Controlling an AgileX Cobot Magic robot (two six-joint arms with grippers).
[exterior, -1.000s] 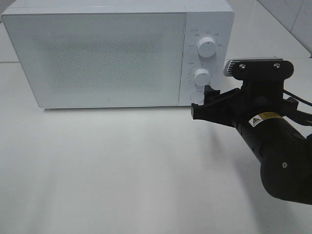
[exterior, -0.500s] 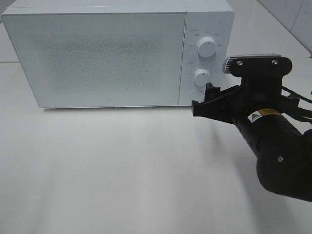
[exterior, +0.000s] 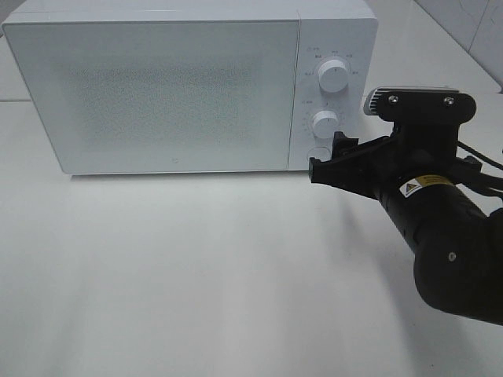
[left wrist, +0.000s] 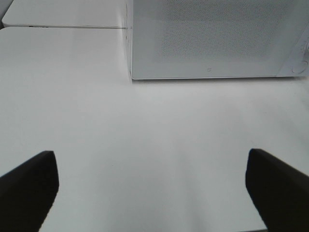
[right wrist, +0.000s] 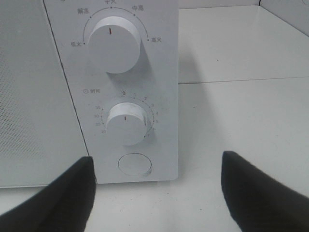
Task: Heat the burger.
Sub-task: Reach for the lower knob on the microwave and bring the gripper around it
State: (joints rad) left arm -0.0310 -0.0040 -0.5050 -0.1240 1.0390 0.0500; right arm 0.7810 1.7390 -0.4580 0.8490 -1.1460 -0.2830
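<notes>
The burger is out of view. A white microwave (exterior: 157, 86) stands at the back of the table with its frosted door shut. My right gripper (exterior: 326, 157) is open just in front of the control panel, low down by the round door button (exterior: 318, 155). In the right wrist view its dark fingers (right wrist: 63, 198) straddle that button (right wrist: 134, 164), holding nothing. My left gripper (left wrist: 152, 193) is open over bare table, well back from the microwave's front (left wrist: 212, 43).
On the panel sit an upper power knob (exterior: 334, 78) and a lower timer knob (exterior: 324, 124), whose mark points to zero in the right wrist view (right wrist: 126, 123). A white table (exterior: 196, 275) spreads in front, with a tiled wall at the far right.
My right arm has crept slightly closer to the control panel. The microwave door stays shut and the left gripper has not moved.
</notes>
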